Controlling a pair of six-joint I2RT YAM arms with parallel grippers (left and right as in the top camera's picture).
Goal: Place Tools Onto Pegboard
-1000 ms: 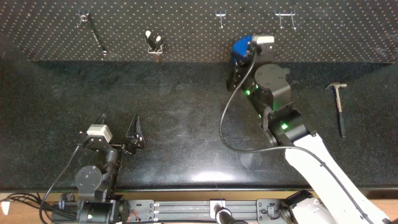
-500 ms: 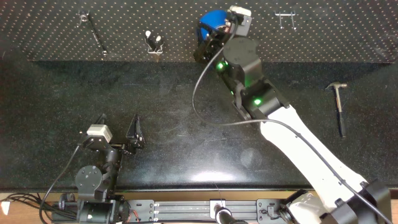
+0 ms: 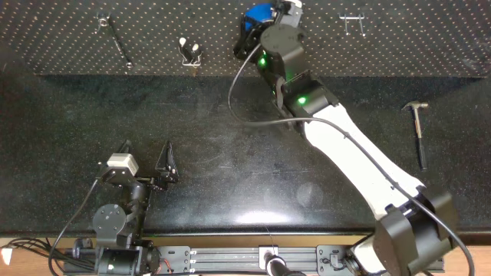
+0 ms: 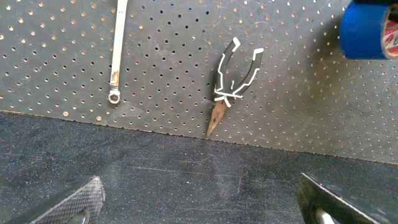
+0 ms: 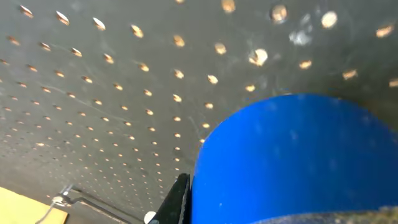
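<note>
Carefully, with our right gripper [image 3: 251, 32] clamped on the blue tape roll [image 3: 258, 13] at top centre, we should square its hole to the pegboard [image 3: 153, 34] before releasing.

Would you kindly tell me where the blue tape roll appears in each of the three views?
Top view: the blue tape roll is at the top centre, against the pegboard.
Left wrist view: upper right corner, to the right of the pliers.
Right wrist view: large, in the lower right.
Shared landmark: the pegboard behind the roll.
</note>
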